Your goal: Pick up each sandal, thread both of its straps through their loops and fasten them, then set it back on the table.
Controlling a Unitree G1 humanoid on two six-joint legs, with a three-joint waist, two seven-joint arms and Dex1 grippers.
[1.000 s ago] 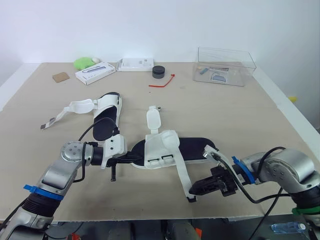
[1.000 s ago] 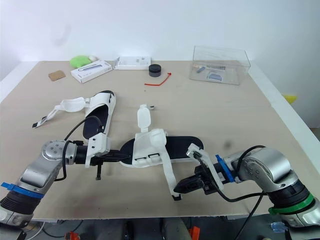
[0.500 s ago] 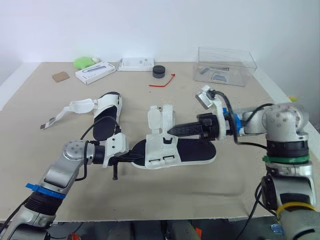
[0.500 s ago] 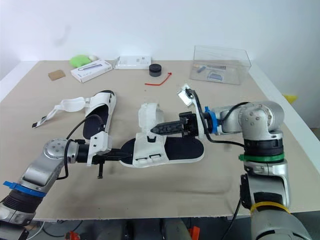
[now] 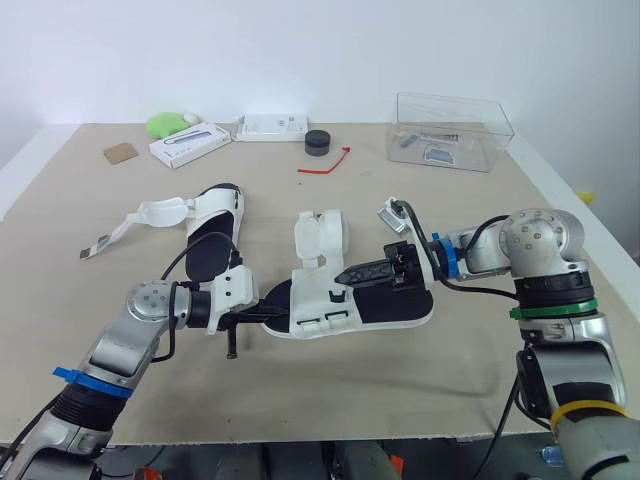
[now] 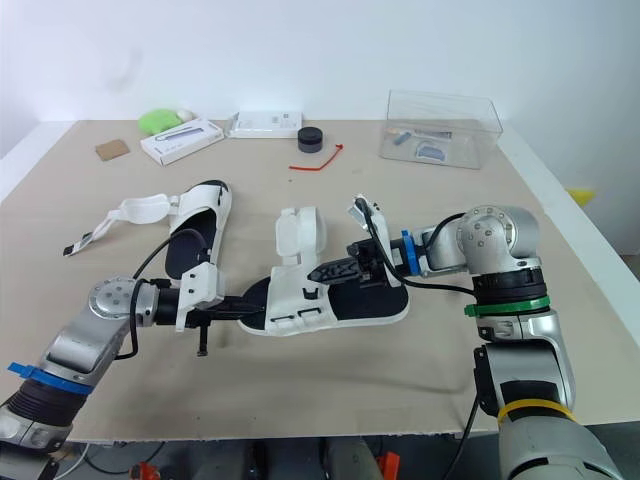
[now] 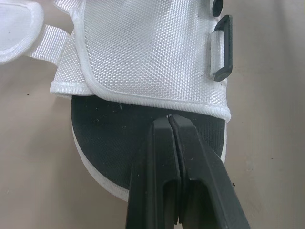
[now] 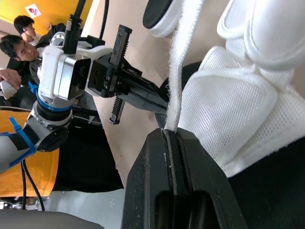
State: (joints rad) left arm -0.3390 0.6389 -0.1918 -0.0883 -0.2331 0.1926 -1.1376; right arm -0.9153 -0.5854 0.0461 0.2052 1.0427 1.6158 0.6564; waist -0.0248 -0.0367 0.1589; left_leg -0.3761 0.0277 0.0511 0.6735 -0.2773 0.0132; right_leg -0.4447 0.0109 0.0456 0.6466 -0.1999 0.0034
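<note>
Tan counter (image 5: pixel 480 220), white wall behind. Sandal (image 5: pixel 395 300) lies flat between the grippers, long axis running from one to the other. Left gripper (image 5: pixel 268 313) is clamped on the sole end facing it. Right gripper (image 5: pixel 347 275) is pinched tight on the strap (image 8: pixel 183 71). Loops (image 7: pixel 222 47) sit just robot-side of the right gripper's tip, so right arm should feed.

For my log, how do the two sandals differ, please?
The near sandal is held, left gripper shut on its end, right gripper shut on the near strap; the far sandal lies untouched. That strap is pulled straight; the far strap trails loose on the table. Both are white with black soles.
</note>
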